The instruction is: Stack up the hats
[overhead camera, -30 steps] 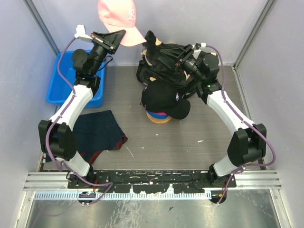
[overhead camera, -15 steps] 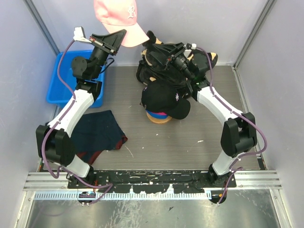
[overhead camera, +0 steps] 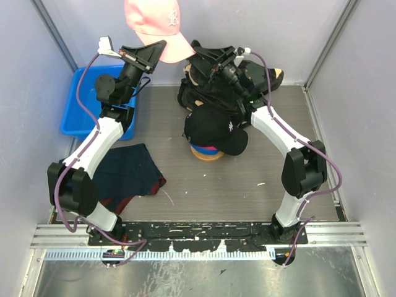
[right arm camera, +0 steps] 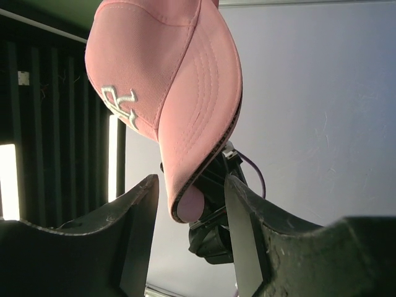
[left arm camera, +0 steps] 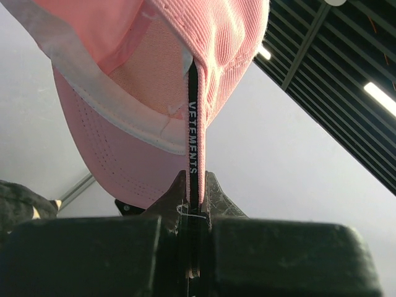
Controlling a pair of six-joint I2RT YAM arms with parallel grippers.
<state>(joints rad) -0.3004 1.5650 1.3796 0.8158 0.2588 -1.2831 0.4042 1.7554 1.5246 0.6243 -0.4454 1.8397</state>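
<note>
A scuffed grey counter [overhead camera: 247, 185] walled in by pale panels carries everything. Nearest the arm bases lies a flat dark navy cloth [overhead camera: 127, 173], limp and creased. Farther in, at the middle, sits the stack: a black cap [overhead camera: 213, 127] with a white stitched logo tops the coloured caps beneath it [overhead camera: 206, 149], of which only thin blue and magenta edges show, all on a round tan stand [overhead camera: 207, 156]. A blue plastic bin [overhead camera: 74, 114] stands far left, and a black plush bundle [overhead camera: 213, 86] slumps behind the stack.

Farthest and highest hangs the light pink cap [overhead camera: 154, 25], soft corduroy-like cloth with a stiff curved brim. The left hand [left arm camera: 195, 192] is clenched on its thin black lettered strap, so the crown hangs from that single strip. The cap's long axis runs from that strap across to the brim, which points toward the right hand [right arm camera: 192, 182]. That hand is closing, fingers [right arm camera: 139, 213] about half parted and holding nothing; the brim tip already sits in the gap between them. The stack lies below and nearer than the cap, closer to the right arm, so a steadying grip on the brim looks like the next need.
</note>
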